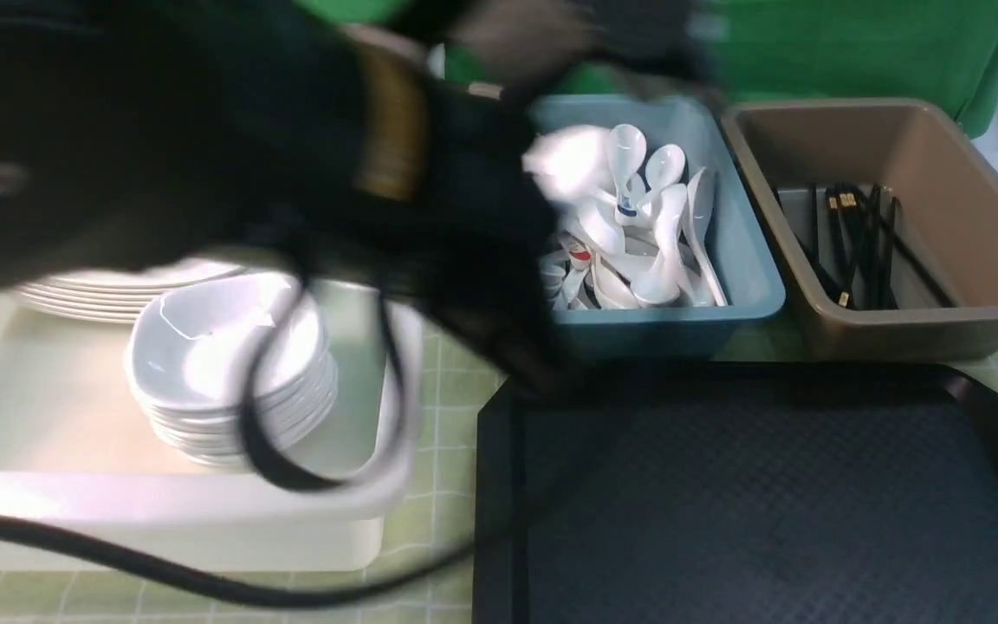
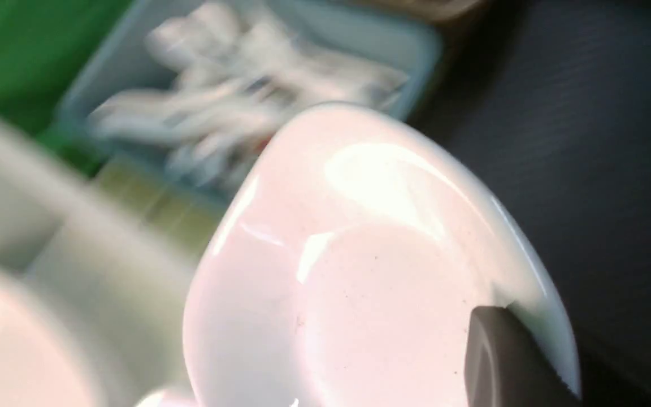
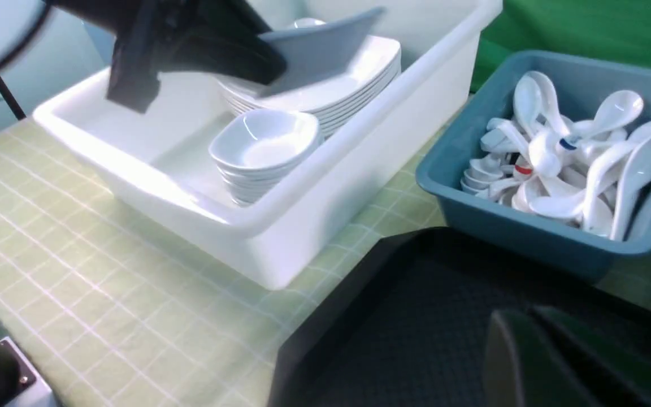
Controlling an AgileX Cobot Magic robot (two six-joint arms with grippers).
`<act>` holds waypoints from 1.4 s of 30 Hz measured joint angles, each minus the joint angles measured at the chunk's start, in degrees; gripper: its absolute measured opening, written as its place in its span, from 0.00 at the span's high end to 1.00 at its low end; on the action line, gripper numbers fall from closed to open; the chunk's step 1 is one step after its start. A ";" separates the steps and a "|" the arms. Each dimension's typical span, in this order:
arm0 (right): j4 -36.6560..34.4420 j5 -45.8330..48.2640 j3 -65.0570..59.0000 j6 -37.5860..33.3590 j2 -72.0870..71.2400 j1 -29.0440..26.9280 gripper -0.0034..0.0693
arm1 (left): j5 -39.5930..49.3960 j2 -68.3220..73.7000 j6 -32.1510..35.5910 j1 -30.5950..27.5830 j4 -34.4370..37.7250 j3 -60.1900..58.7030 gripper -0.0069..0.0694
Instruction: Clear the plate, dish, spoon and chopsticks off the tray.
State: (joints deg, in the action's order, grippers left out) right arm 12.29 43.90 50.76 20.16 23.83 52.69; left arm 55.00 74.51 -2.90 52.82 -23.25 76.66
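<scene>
**White bin** [image 1: 161, 511], on the desk [image 3: 77, 237], left of the left fingers. We count inside it one stack of plates [image 1: 118, 290] and one stack of dishes [image 1: 187, 347].

**Left fingers** [image 2: 500, 362]. Clamped on the rim of the dish [image 2: 359, 254], which we find tilted in the air, clear of the tray. The front view shows it badly blurred.

**Teal bin** [image 1: 664, 334], beyond those fingers and just to their right. Holds a pile of white spoons [image 1: 655, 234].

**Brown bin** [image 1: 967, 217], further right again. Holds black chopsticks [image 1: 865, 251].

**Tray** [image 1: 767, 503], black and textured, flat on the desk below the left fingers.

**Right fingers** [image 3: 529, 362]. We find them pressed together, high above the desk.
</scene>
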 joint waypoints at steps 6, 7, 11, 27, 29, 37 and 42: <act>-2.09 -0.11 0.33 -0.22 3.20 0.00 0.90 | -3.07 0.61 -0.31 -15.43 -1.72 -12.01 0.87; -2.80 -0.11 0.33 -0.42 3.65 0.00 0.90 | -5.54 1.60 -0.54 -17.67 -1.65 -13.50 0.87; -4.80 -0.11 0.33 -1.73 4.36 0.00 0.90 | -10.48 4.58 -1.39 -21.95 -1.65 -14.88 0.87; -7.81 -0.04 0.33 -4.28 4.54 0.00 0.90 | -11.05 12.63 -1.51 -23.11 -1.70 -15.18 0.53; -7.93 -0.04 0.33 -4.33 4.54 0.00 0.90 | -10.08 11.08 -2.01 -22.82 -0.86 -15.20 0.39; -7.93 0.43 0.33 -4.38 4.54 0.00 0.88 | -14.03 -11.54 -1.69 -17.34 7.54 -17.51 0.07; -7.93 2.59 0.33 -4.38 4.54 0.00 0.86 | -30.68 -29.70 5.20 -15.79 18.72 -29.57 0.32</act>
State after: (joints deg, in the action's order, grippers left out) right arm 4.36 46.49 51.09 15.78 28.37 52.69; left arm 24.32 44.81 2.30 37.04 -4.52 47.09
